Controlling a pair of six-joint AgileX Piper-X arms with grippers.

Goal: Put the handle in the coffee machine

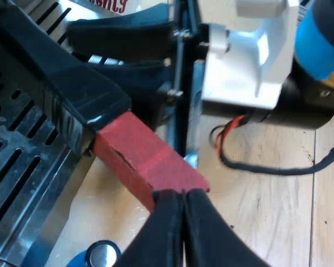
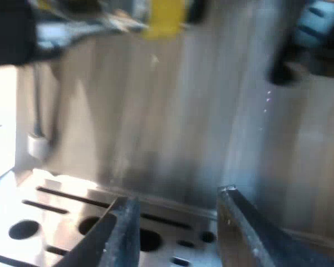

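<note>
Left gripper (image 1: 182,196): my fingers pressed together, tips at the red block against the end (image 1: 147,161) of the dark handle (image 1: 72,78), which slants above the machine's drip tray (image 1: 11,167). Right gripper (image 2: 178,219): my fingers spread, nothing between them, over the drip tray.

The holder's handle (image 1: 89,94) is black, with a separate red block against its end; the drip tray (image 1: 16,167) is silver, striped with dark slots. The counter (image 1: 267,211) shows pale wood grain.
</note>
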